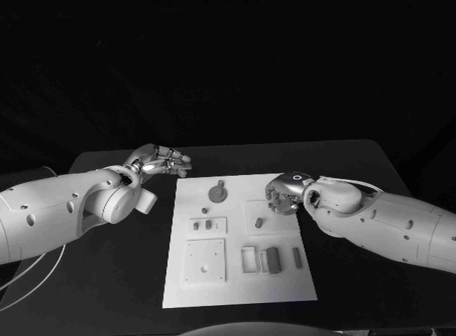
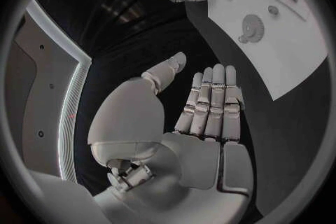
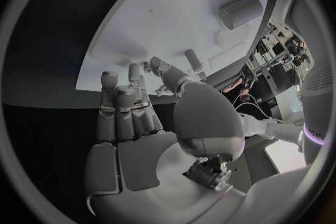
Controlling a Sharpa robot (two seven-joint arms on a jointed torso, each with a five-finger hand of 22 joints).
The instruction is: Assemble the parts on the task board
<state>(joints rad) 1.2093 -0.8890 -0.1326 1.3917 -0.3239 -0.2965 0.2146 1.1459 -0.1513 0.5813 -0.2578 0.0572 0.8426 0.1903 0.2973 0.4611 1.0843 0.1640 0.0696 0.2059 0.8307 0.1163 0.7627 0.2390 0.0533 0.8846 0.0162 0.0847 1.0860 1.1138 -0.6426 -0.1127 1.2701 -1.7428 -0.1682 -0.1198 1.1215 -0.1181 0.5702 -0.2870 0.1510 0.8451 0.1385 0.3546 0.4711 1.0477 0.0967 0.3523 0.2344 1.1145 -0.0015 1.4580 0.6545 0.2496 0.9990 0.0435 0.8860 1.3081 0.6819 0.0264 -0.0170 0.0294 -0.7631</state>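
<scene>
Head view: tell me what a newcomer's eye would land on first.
The white task board glows mid-table against the black table, small grey parts scattered on it. The left robot hand hangs off the board's far left corner; the right robot hand hovers over its right side, both holding nothing.

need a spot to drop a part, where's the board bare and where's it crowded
Bare: the board's near strip and its far corner beside the gear. Crowded: the middle, around the plate, slots and right hand.
</scene>
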